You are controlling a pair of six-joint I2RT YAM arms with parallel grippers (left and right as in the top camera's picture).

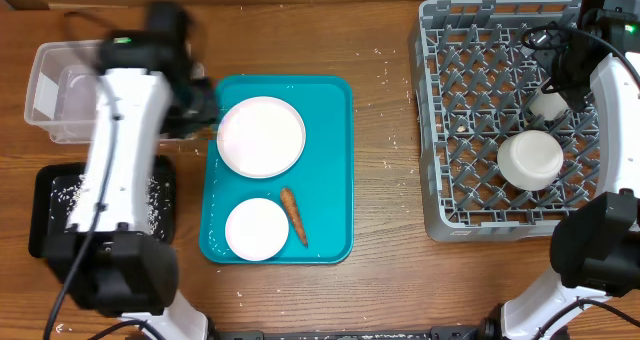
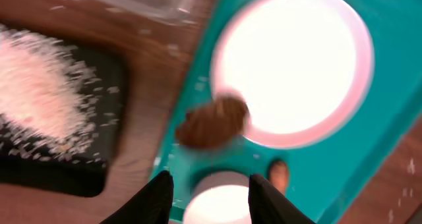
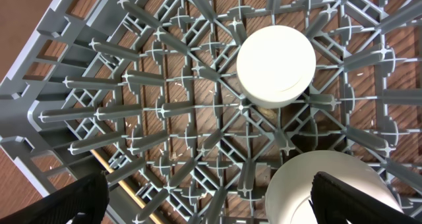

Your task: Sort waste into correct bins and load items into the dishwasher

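My left gripper (image 1: 200, 105) (image 2: 210, 184) hangs over the left edge of the teal tray, jaws apart with nothing between them. A blurred brown lump (image 2: 212, 122) shows just past its fingertips, touching neither; the overhead view does not show it. On the tray lie a large plate (image 1: 261, 136), a small bowl (image 1: 257, 229) and a carrot (image 1: 293, 216). The black tray (image 1: 45, 242) holds rice (image 2: 46, 85); the clear tub (image 1: 60, 90) stands behind it. My right gripper (image 1: 562, 70) (image 3: 210, 184) is wide open above the dish rack (image 1: 470, 100), over a cup (image 3: 275, 66) and a bowl (image 3: 330, 188).
The teal tray (image 1: 335, 160) sits mid-table between the bins and the rack. Stray rice grains (image 1: 385, 55) dot the wood near the rack. The rack's upright pegs (image 3: 165, 112) rise close beneath the right fingers.
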